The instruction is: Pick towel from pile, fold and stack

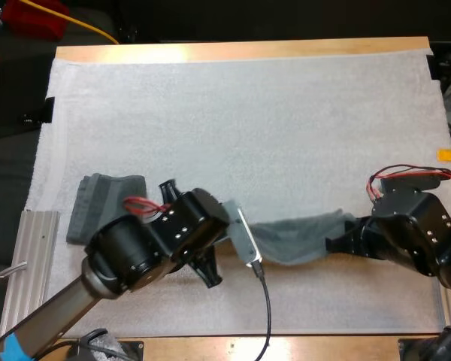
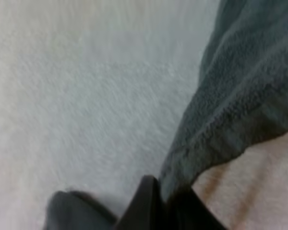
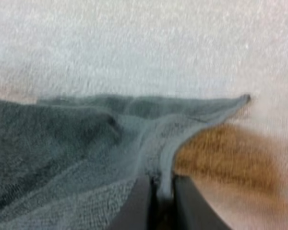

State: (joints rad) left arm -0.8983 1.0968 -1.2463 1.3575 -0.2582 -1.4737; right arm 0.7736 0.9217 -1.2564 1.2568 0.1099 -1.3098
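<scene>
Evidently the towel (image 1: 301, 239) stretches between both sets of fingers: left gripper (image 2: 167, 194) clenched on one end, right gripper (image 3: 161, 189) pinching a corner fold. Best done with even tension, lowering both ends together onto the mat (image 1: 248, 120) so no wrinkle forms.

The towel (image 1: 301, 239) is fuzzy matt cloth (looped pile). The mat (image 1: 248, 113) looks nubbly; the table (image 1: 240, 50) is smooth wood.

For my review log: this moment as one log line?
left hand: grips towel | right hand: grips towel | towel: held between both | folded towel: on mat, left
</scene>
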